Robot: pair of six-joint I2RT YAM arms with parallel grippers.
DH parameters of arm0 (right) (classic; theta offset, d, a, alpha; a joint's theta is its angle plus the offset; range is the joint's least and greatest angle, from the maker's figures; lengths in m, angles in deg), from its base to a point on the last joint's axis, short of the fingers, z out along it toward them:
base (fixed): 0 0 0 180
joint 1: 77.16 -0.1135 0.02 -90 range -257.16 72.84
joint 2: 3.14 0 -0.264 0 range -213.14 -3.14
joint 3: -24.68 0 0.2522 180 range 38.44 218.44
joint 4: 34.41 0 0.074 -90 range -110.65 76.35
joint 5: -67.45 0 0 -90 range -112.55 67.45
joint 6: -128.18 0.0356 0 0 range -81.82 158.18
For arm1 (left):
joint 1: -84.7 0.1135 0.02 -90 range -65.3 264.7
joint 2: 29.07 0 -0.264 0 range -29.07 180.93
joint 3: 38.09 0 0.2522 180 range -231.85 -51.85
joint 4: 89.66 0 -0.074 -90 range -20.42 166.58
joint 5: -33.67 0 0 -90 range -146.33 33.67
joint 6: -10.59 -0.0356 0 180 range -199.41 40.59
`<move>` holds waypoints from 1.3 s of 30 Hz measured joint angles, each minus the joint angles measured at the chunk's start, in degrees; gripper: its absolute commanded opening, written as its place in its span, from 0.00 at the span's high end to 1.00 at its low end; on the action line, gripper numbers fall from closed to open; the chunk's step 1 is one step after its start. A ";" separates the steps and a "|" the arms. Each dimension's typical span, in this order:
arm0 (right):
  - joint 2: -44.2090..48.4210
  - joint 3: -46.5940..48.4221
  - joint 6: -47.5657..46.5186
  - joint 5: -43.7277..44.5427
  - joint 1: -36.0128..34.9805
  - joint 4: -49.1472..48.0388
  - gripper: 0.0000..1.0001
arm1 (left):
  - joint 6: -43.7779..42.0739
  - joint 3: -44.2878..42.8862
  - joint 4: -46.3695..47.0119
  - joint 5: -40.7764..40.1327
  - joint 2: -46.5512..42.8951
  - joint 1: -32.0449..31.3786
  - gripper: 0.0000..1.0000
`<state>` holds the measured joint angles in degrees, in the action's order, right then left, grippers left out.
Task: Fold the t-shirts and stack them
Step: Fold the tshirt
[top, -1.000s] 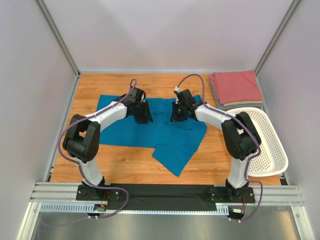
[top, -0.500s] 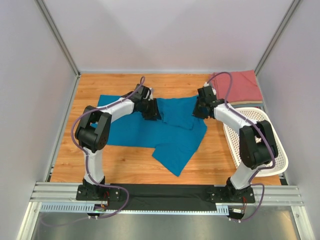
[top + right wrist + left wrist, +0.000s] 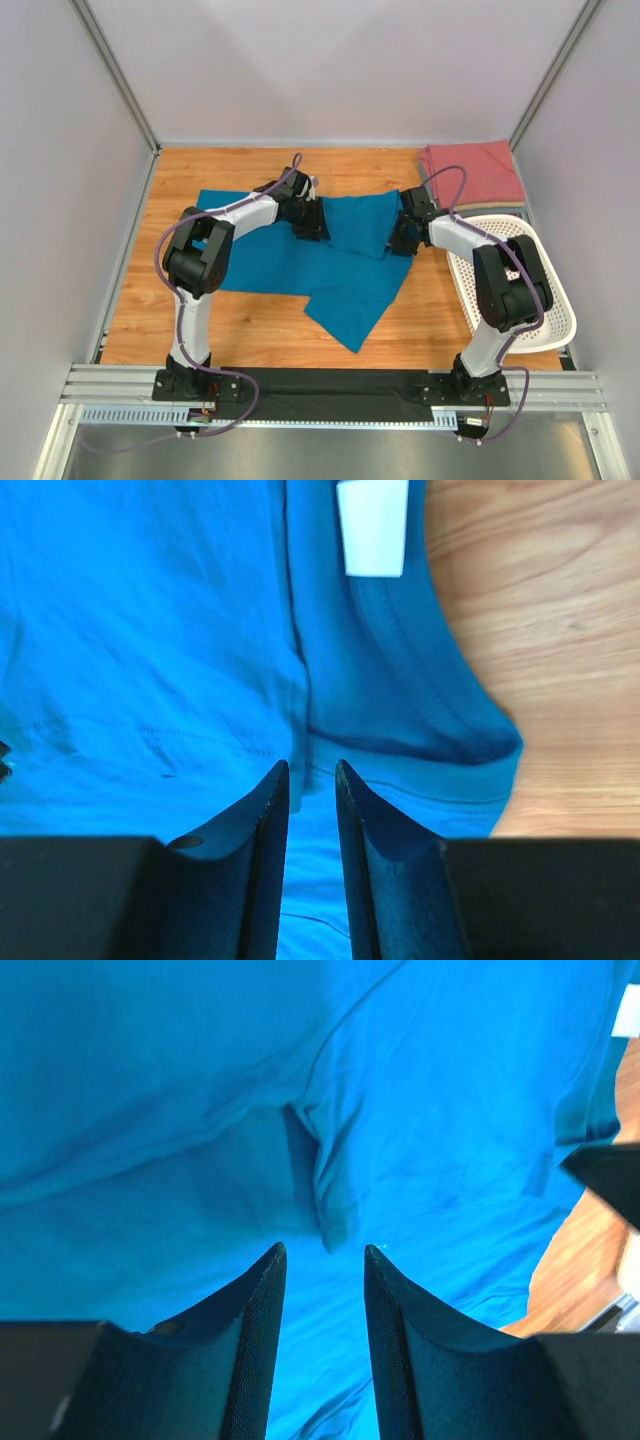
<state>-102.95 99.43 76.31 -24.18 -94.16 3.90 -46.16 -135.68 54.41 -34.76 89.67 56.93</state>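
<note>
The task is judged to be partly done. A salmon-red t-shirt is seen folded flat at the far right corner of the table, just behind the white basket. A thin paler edge is visible under it, and whether that is another folded garment cannot be told. The teal-blue t-shirt is spread over the middle of the table and is only partly folded: a panel between the two grippers appears doubled over the body, while a loose corner juts toward the near edge. Further folds and the placing on the stack are judged to be left. The left gripper is held low over the cloth at the left edge of that panel, its jaws plainly apart with nothing seen between them. The right gripper is held at the panel's right edge, its jaws parted by a narrow gap only, and no cloth is seen clamped there. The whole outline of the shirt, the stack and the basket are given by the overhead view alone, but the jaws are hidden there by the wrists. A raised crease just ahead of the fingertips is shown only by the left wrist view. The neckline and a white label, lying beside bare wood, are made plain only by the right wrist view.
</note>
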 measured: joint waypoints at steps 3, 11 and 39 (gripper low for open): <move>-0.31 -0.48 1.29 -0.92 -0.63 -0.48 0.73 | -0.39 -1.33 -0.55 -0.24 0.68 0.00 0.55; -0.31 -1.18 3.52 -1.09 -1.77 -1.99 0.73 | -0.63 -1.90 -1.03 -0.48 2.25 -0.02 0.56; -1.57 -1.42 6.51 0.63 -2.45 -2.01 1.00 | 1.16 -2.78 0.87 3.48 4.44 -0.35 1.00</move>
<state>-104.52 98.01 82.82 -23.54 -96.61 1.89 -45.00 -138.46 55.28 -31.29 94.11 56.58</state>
